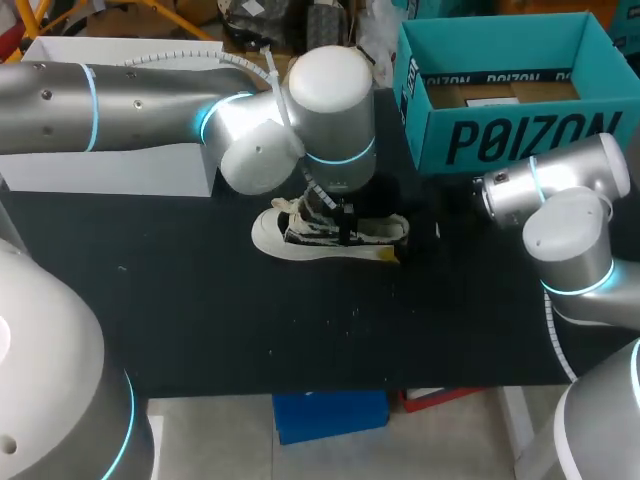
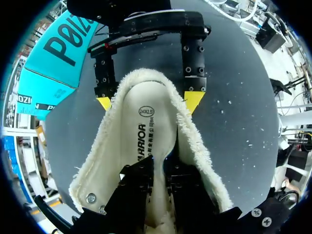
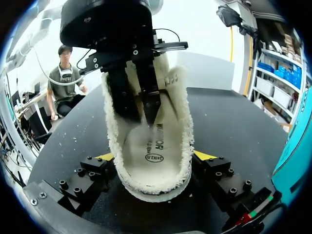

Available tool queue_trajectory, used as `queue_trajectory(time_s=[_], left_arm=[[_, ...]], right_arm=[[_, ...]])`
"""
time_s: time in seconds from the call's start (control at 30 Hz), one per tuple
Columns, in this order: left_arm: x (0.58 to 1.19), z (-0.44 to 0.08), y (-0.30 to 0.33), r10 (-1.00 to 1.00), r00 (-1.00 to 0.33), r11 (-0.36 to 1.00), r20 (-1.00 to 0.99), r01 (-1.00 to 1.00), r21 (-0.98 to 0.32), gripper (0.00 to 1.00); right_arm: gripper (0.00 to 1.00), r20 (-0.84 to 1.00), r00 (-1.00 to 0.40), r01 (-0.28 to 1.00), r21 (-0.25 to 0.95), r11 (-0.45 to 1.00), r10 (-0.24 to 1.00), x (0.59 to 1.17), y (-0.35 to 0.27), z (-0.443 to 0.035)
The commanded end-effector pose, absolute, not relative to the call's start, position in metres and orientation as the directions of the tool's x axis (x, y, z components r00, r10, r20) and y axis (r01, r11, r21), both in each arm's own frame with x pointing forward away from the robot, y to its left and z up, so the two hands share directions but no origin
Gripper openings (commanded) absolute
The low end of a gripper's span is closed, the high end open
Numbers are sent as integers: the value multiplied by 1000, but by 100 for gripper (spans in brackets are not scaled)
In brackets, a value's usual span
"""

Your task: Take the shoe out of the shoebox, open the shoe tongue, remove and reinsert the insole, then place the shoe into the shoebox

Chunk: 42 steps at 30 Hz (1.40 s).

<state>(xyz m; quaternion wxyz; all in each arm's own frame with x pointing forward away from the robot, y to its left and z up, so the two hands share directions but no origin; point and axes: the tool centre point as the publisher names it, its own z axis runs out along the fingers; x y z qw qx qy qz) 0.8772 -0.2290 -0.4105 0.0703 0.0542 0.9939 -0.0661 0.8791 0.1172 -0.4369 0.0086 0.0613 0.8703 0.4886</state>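
On the black table (image 1: 200,320), the shoe (image 1: 310,238) lies near the teal shoebox (image 1: 520,140)

Shoe (image 1: 275,235) mid-table (image 1: 200,320); shoebox (image 1: 520,140) behind, to R.

The shoe (image 1: 330,235) stands upright near the centre of the black table (image 1: 200,320), toe toward the left arm's side. The left arm (image 1: 250,125) enters from the left, and its wrist stands directly above the shoe. The right arm (image 1: 560,200) sits at the right, pointing toward the shoe. The open teal shoebox (image 1: 500,135) stands at the far right of the table, close to the shoe.
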Motion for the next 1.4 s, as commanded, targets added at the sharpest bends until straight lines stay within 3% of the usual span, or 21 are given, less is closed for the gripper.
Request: queue_trajectory(time_s=[0.03,0.53,0.97,1.4], left_arm=[[877,-393,-223,113,-991,974,-64,124,-188,0],[867,-361,-219,106,-990,976,-96,122,-182,0],[888,-365,-222,214,-951,965,222,171,-196,0],[884,-377,-233,294,-907,951,303,246,-187,0]], right_arm=[[0,46,-992,99,851,516,115,878,122,-438],[0,46,-992,99,851,516,115,878,122,-438],[0,46,-992,99,851,516,115,878,122,-438],[0,46,-992,99,851,516,115,878,122,-438]])
